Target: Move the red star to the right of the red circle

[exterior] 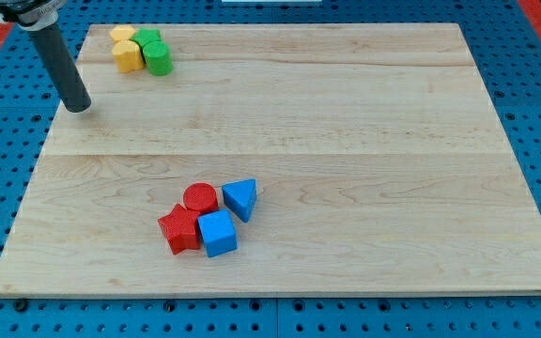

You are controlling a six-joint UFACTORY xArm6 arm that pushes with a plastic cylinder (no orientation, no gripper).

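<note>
The red star (pixel 179 230) lies low on the wooden board, left of centre. The red circle (pixel 200 198) touches it at its upper right. A blue cube (pixel 218 233) sits against the star's right side, below the circle. A blue triangle (pixel 240 198) lies just right of the circle. My tip (pixel 79 105) rests at the board's upper left edge, far up and left of the red star, touching no block.
A cluster sits at the board's top left: two yellow blocks (pixel 126 52) and two green blocks (pixel 155 54), just right of my rod. Blue pegboard (pixel 533 113) surrounds the board (pixel 346 141).
</note>
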